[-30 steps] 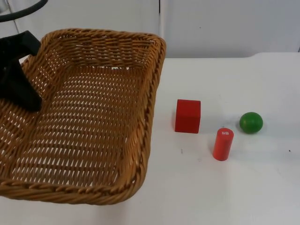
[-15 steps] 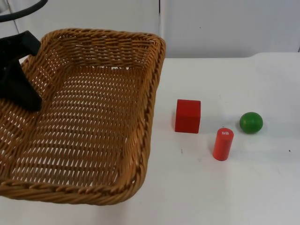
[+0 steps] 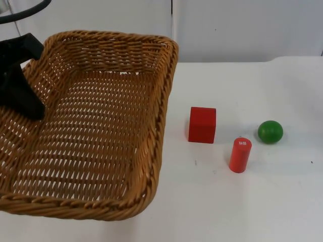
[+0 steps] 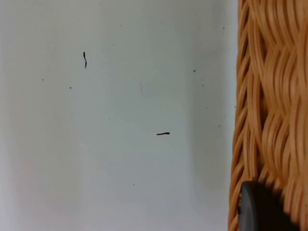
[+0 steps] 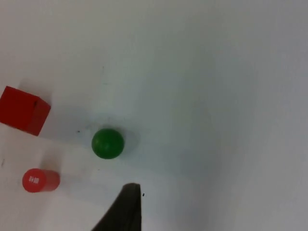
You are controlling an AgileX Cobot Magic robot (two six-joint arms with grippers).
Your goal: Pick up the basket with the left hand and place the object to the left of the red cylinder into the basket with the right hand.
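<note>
While my left gripper clamps the woven wicker basket rim, right gripper fingers: cannot tell; red wooden cube untouched

The basket occupies the table's left side. The cube sits right of it. The cylinder stands right of the cube, nearer the front edge. The ball lies just beside the cylinder, farther right.

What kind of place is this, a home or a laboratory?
Probably a laboratory test bench: a plain white table ends at a grey partition wall, and it carries only a wicker basket, a red cube, a red cylinder and a green ball.
</note>
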